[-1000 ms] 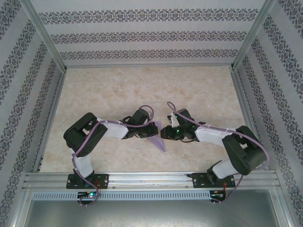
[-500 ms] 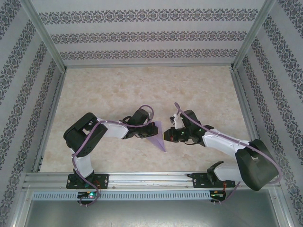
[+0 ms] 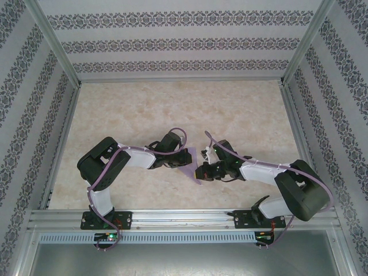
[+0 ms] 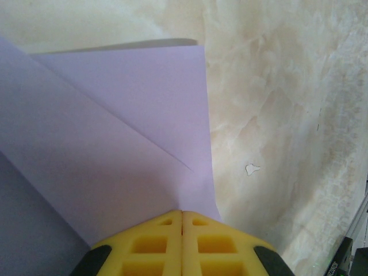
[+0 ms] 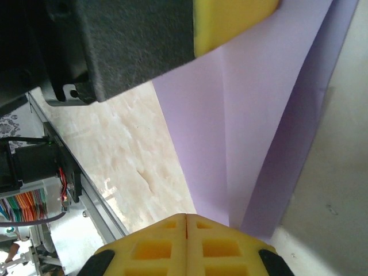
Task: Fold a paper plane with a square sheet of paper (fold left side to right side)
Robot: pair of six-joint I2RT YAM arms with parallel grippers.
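Marbled counter (image 3: pixel 144 115) first: it's smooth, so judge the sheet likely to skate if you push sideways. Both arms reach in toward the middle, and the lavender paper (image 3: pixel 191 167) lies between them near the counter's centre, already folded to a narrow point aimed at the near edge. Layers overlap, with one diagonal crease (image 4: pixel 144 135) showing in the left wrist view. The left gripper (image 3: pixel 183 161) sits on the paper's left side, and its yellow fingers (image 4: pixel 155 244) are pressed together with the tips down on the paper. The right gripper (image 3: pixel 200 171) sits on the right side near the point, and its fingers (image 5: pixel 155 250) are pressed together too, with the paper's narrow end running to the tips. Can't tell if either pair nips a layer or just presses on top. The step looks like setting the left-over-right fold. To do it well, plant the left tips as the anchor and don't let them slide. Run the right tips along the fold line from the point toward the wide end, pressing light and straight down. Check the long edges (image 5: pixel 305 115) line up before you flatten hard. Thin paper will likely buckle or skew if you drag across the crease, so go slow near the point.
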